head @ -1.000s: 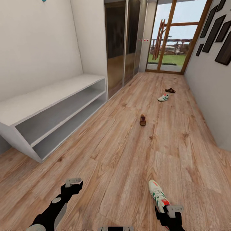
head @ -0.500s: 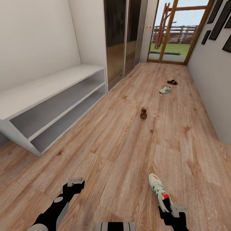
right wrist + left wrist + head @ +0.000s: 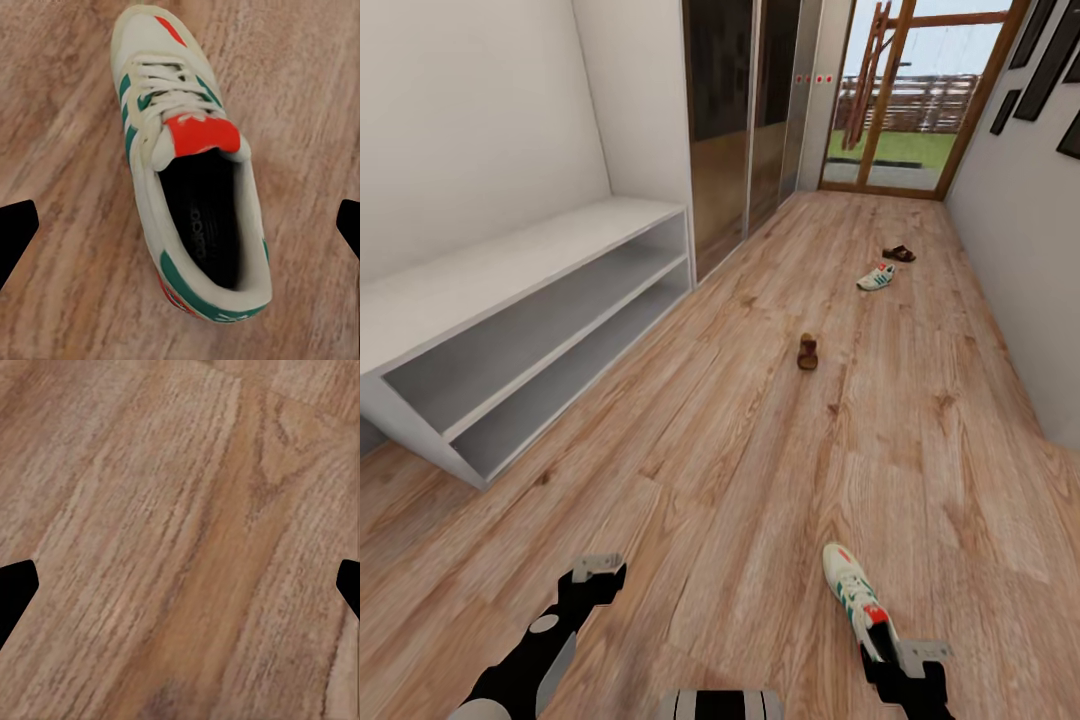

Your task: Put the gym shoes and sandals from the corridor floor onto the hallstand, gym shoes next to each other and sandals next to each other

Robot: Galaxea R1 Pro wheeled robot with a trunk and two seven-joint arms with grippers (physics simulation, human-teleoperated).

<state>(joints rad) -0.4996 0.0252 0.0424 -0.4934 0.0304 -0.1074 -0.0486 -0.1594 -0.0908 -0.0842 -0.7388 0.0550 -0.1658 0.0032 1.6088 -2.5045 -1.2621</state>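
Right gripper [image 3: 180, 225], spread wide, hovers over the nearest gym shoe [image 3: 855, 598] on the floor [image 3: 740, 470], well apart from the hallstand [image 3: 510, 300]; left gripper [image 3: 180, 585] spread wide too; nothing stands between shoe and hallstand

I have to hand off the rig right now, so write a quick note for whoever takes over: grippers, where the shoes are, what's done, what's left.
Left gripper: open, empty, over bare light brown wood-plank floor.
Right gripper: open, above the near white lace-up sneaker with green stripes, not gripping it.
Second white sneaker and a dark brown flat sandal lie far down the corridor; the other brown sandal lies mid-floor.
Pale grey shoe rack, on the left, holds nothing on its visible shelves.
Done: nothing placed.
Left: all four shoes onto the rack, sneakers together, sandals together. The near sneaker looks like the natural first pick.
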